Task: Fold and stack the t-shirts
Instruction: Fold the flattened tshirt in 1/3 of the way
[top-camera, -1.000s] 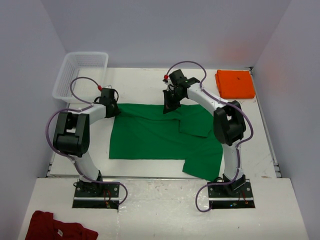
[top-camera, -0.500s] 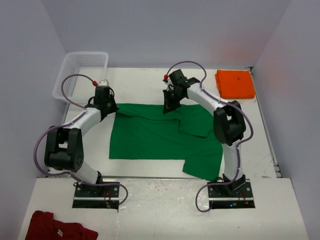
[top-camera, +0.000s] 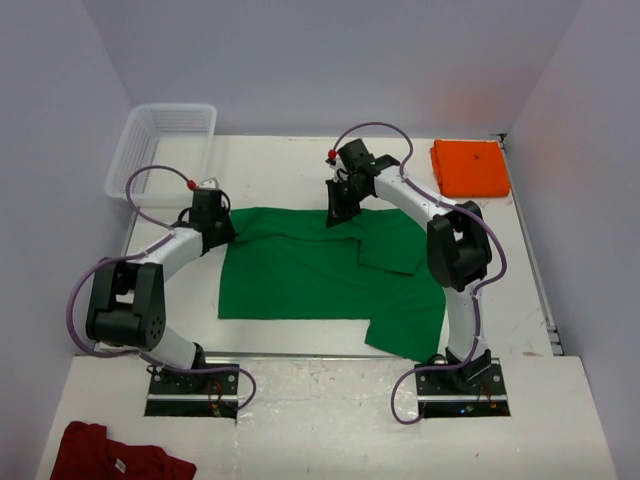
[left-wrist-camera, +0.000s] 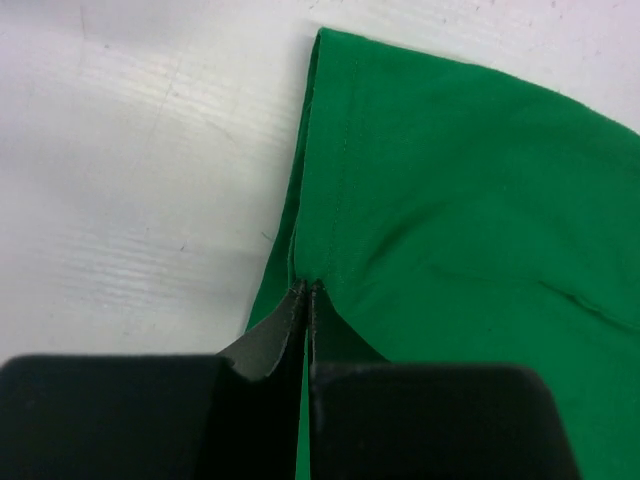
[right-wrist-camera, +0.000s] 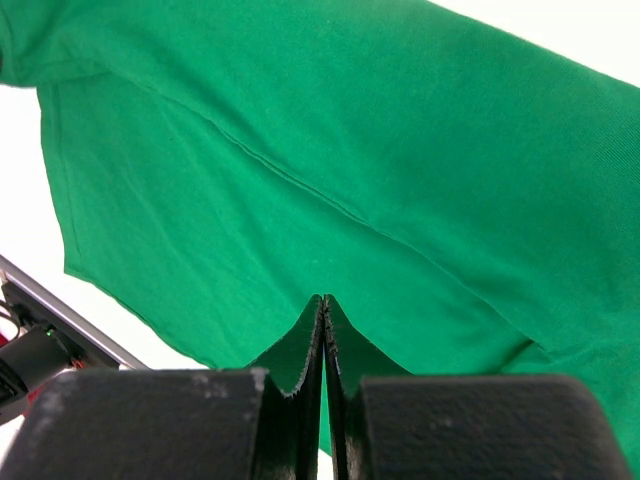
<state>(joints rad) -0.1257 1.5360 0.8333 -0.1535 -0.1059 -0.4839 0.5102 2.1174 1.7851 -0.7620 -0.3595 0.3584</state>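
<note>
The green t-shirt (top-camera: 300, 280) has left gripper at its edge near the far left corner and right gripper (right-wrist-camera: 323, 300) empty above it; a nearward fold seems due.

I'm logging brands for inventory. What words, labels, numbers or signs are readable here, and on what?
No readable text anywhere.
The white tag on the dark red garment: too small to read.
The green t-shirt and orange t-shirt: plain, no print visible.
</note>
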